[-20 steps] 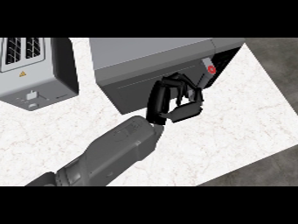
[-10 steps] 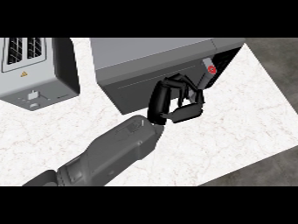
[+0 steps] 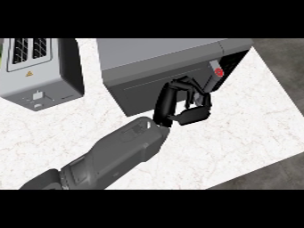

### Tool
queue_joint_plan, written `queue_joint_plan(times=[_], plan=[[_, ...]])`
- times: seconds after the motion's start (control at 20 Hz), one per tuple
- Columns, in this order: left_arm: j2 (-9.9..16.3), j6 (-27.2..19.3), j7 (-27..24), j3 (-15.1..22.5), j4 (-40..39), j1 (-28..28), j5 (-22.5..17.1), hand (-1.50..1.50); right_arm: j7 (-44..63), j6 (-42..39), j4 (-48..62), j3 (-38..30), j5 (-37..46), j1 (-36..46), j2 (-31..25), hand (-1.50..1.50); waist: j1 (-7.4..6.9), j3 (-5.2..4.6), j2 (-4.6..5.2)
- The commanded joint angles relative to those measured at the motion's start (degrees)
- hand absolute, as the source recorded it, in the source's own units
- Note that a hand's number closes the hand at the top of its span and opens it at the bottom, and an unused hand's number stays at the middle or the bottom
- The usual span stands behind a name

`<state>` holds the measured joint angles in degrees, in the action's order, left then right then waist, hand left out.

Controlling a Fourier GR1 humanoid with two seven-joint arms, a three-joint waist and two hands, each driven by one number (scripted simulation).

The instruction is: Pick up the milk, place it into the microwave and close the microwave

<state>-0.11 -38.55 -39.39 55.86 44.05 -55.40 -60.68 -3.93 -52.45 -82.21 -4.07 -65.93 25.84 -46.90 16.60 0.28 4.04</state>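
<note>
No milk carton shows anywhere in the head view. The grey microwave (image 3: 161, 53) stands at the back of the counter, its dark door (image 3: 137, 91) facing me and lying flat against the body. A red button (image 3: 219, 72) marks its control strip at the right. My left hand (image 3: 188, 107) rests at the door's right part, just left of that strip. Its fingers (image 3: 180, 85) are loosely bent against the door and its thumb (image 3: 195, 116) hangs below. Nothing is held in it. The grey forearm (image 3: 118, 153) comes in from the lower left.
A silver toaster (image 3: 35, 71) stands at the back left, apart from the microwave. The white marble counter (image 3: 246, 133) ends in an edge at the right and lower right, with dark floor beyond.
</note>
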Motion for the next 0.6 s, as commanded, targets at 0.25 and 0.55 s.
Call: queue_joint_plan(times=[0.25,0.55], plan=[[0.3,-3.1,2.7,-3.9,-9.9,2.1,-5.2,1.50,0.5,-0.2,-0.9,-0.9,-2.5,-2.3,-1.9,-1.50,-2.73,-0.33,0.24],[1.0,-1.4,1.6,-2.9,-10.3,2.5,-6.7,-1.50,1.4,-0.7,-1.5,-1.6,-3.6,-3.8,-4.4,-1.50,-3.35,-0.35,0.11]])
